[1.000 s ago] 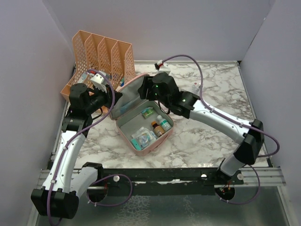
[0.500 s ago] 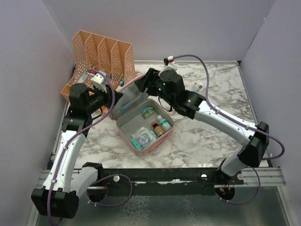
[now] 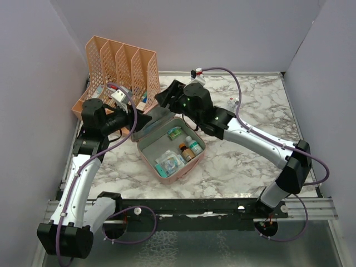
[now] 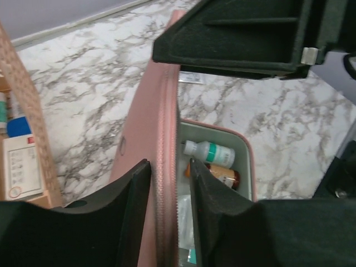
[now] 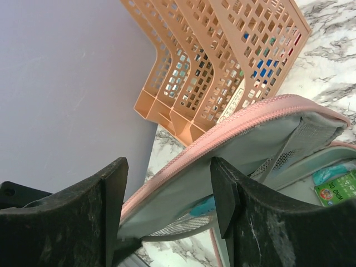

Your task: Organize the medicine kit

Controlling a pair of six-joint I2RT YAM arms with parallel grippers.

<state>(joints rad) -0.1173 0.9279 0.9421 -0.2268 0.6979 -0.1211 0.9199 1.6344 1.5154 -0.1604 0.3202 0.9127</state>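
The medicine kit (image 4: 139, 128) is a pink soft-shell case with rounded corners, a ribbed zip along its rim and a smooth pale grey-green lining. It sits open on the marble-patterned table (image 4: 83, 83), tray facing up, lid raised nearly on edge. The left gripper (image 4: 168, 164) straddles that lid rim: its outer black foam pad lies against the pink shell, while a thin gap shows beside the inner pad, so the jaws look loosened rather than pinching. The rim runs straight ahead from these jaws toward the right gripper (image 5: 168, 164), which hangs just above the lid's far end, blunt scuffed fingers spread wide, the zip edge passing beneath them. Beside the left gripper's inner finger the tray holds a white bottle (image 4: 210, 152) with a teal label and an amber bottle (image 4: 222, 177), both lying down; the finger hides other contents. Below the right gripper a mesh pocket (image 5: 286, 158) lines the lid, and a green packet (image 5: 336, 188) is cut off at the frame edge. Beyond the right gripper stands an orange perforated plastic file rack (image 5: 222, 61); its contents are hard to make out. Being square, the kit has no clear long axis; one corner points toward the arm bases.
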